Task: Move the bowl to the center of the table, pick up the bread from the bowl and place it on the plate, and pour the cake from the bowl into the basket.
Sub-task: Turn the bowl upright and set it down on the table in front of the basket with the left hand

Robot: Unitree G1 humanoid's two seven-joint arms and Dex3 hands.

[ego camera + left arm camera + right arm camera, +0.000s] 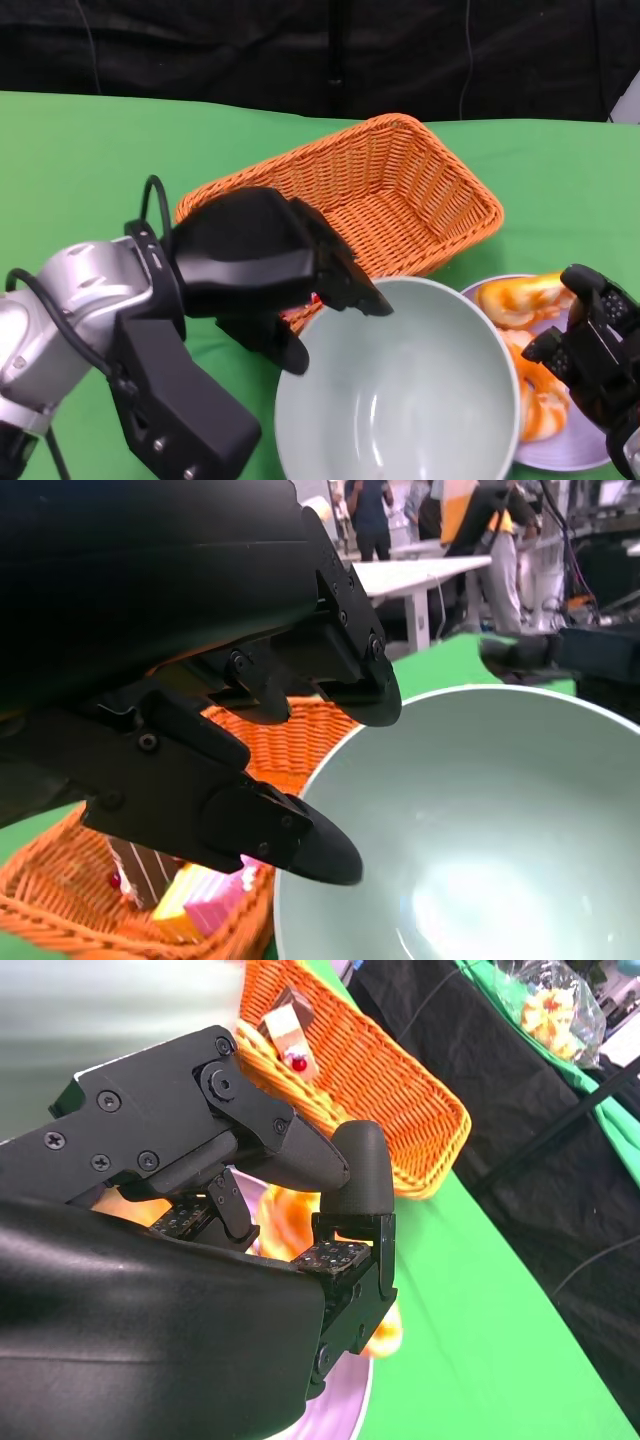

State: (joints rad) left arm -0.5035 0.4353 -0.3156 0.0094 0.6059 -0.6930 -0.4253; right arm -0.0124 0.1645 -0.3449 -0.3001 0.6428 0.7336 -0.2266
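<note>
Nearest to the camera in the head view, the pale green bowl (400,395) fills the lower centre of the frame, and no food is visible inside it. It looks tilted, with its open mouth turned up and toward the lower part of the frame. At its left rim sits the left hand (265,265), in the centre left of the picture. Black fingers (345,280) lie over the upper left edge of the rim, and another finger also lies over the rim, but this hand is open and does not hold the bowl.

At the lower right the right hand (590,345) hangs over the plate (560,450). Its fingers are curled in, and I cannot tell if they hold anything. The plate touches or almost touches the right side of the bowl. On it lies the bread (520,300), orange and glazed, just left of the right hand.

Behind the bowl, in the upper centre, stands the orange basket (400,175). Its long axis runs from lower left to upper right. The left wrist view shows the cake (195,895) in the basket, beside the bowl's rim.
</note>
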